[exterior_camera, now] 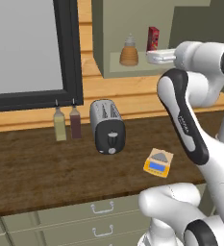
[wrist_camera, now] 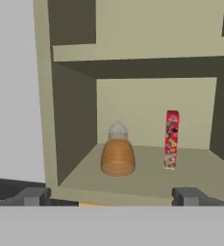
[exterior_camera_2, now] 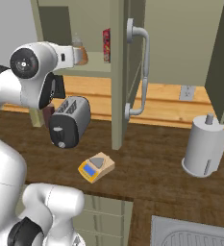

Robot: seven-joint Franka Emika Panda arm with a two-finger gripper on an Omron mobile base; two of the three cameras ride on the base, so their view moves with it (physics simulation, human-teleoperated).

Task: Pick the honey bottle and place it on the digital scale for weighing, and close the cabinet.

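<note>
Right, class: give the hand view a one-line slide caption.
Open tool faces the honey bottle beside a red box on the cabinet shelf.

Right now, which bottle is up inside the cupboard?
The honey bottle: round, amber and beehive-shaped, on the cabinet shelf beside the tall red box. The slim yellowish bottle and dark-red bottle stand down on the counter.

Glossy white rounded arm [exterior_camera: 214,158] with black joint bands, a round dark end cap, faint lettering on one black band.
</note>
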